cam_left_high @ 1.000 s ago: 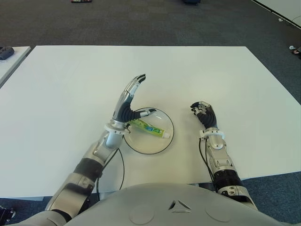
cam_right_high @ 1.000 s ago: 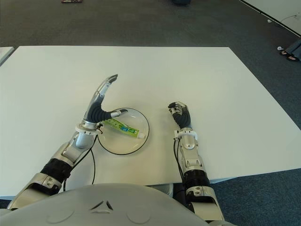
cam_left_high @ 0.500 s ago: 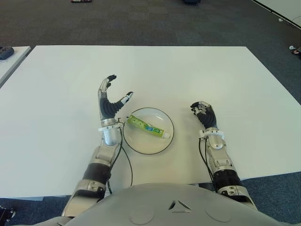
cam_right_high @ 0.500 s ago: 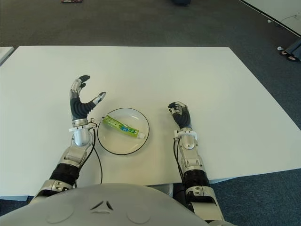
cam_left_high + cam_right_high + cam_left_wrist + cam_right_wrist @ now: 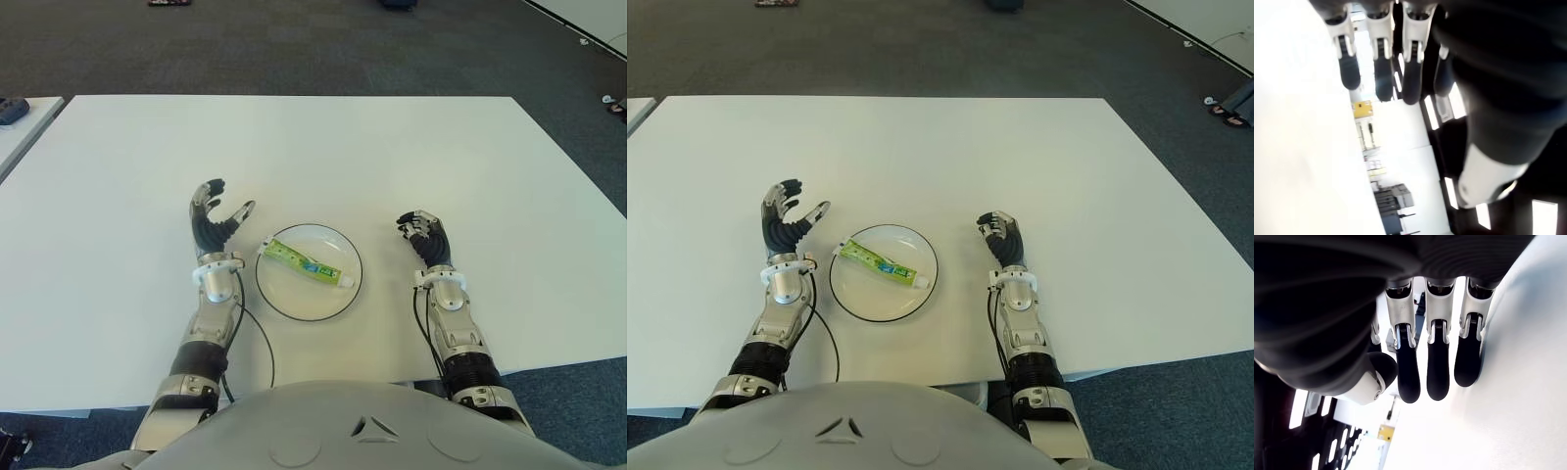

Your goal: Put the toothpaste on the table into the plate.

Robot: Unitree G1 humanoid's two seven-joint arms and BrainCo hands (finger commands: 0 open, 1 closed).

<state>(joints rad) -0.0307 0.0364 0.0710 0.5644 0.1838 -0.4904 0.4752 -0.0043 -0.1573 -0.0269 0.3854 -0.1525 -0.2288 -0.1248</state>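
Since a second ago the left hand (image 5: 213, 221) is sitting lower and farther to the robot's left: earlier it was reaching up over the plate's left rim, and now it is showing just beside the plate, apart from it, fingers loosely spread and holding nothing. Its wrist view is agreeing, with four fingers (image 5: 1378, 73) hanging relaxed and the thumb standing clear of them.

Going by size, the white table (image 5: 313, 147) is filling most of both eye views, its near edge being cut off by the robot's grey torso (image 5: 353, 426). Dark carpet (image 5: 294, 44) is lying beyond the far edge, where a few small objects are being cropped by the frame and cannot be made out. A second white surface (image 5: 20, 122) is poking in at the far left with a dark item on it, too small to identify.

The round plate (image 5: 333, 299), pale with a dark rim, is sitting between the two hands. The green toothpaste (image 5: 304, 261) is lying inside it, slanting across the middle with its white cap toward the robot's right. Printing is showing along the tube, but it is too small to read.

The right hand (image 5: 424, 236) is showing to the right of the plate, well apart from it, fingers (image 5: 1437, 367) curling partway inward around nothing.
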